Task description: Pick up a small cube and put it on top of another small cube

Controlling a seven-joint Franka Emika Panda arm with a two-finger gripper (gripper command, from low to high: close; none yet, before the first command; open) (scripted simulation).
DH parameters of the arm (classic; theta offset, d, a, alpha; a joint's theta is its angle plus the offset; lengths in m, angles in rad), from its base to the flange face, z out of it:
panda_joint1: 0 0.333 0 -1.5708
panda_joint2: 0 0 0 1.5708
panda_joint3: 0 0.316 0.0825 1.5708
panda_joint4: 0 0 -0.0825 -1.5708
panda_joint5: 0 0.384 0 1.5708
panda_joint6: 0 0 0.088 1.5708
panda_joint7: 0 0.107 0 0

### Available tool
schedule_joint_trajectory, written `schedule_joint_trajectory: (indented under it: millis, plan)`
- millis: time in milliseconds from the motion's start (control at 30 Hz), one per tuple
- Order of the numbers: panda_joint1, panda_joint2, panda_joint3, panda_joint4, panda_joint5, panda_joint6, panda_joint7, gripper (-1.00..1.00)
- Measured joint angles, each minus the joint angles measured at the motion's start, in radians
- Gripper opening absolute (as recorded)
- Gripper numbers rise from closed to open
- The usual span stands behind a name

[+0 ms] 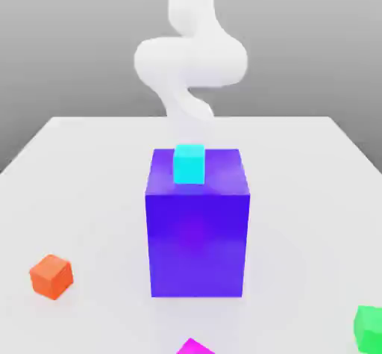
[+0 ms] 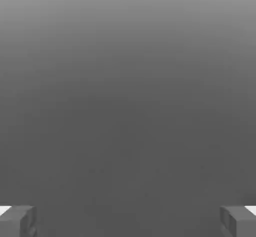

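Magenta cube on the desk, pincer empty

The magenta cube (image 1: 195, 347) lies before the blue block (image 1: 197, 244); the green cube (image 1: 369, 330) sits at the exterior view's right, the orange (image 1: 51, 277) left. The pincer (image 2: 128, 222) gapes wide above the exterior view's top edge.

From where I sit, the exterior view gives me a pale, smooth floor (image 1: 298, 166) with a straight far edge, its sides widening toward the camera. Behind it I see a plain grey backdrop (image 1: 313, 54), darker low down and lighter toward the top.
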Motion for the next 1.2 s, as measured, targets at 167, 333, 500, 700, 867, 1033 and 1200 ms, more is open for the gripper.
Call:
schedule_joint_trajectory:
  millis: [167,333,500,700,867,1033,1200]
  plan:
    - [0.090,0.187,-0.084,0.005,0.062,0.047,-0.187,0.00]
    - [0.157,0.369,-0.148,0.009,0.134,0.092,-0.376,0.00]
    - [0.199,0.552,-0.184,0.014,0.204,0.136,-0.563,0.00]
    - [0.212,0.765,-0.185,0.019,0.252,0.193,-0.763,0.00]
    - [0.200,0.929,-0.174,0.019,0.231,0.252,-0.888,0.00]
    - [0.195,1.083,-0.176,0.020,0.165,0.324,-0.970,0.00]
    - [0.159,1.226,-0.130,0.049,0.202,0.429,-1.012,-1.00]
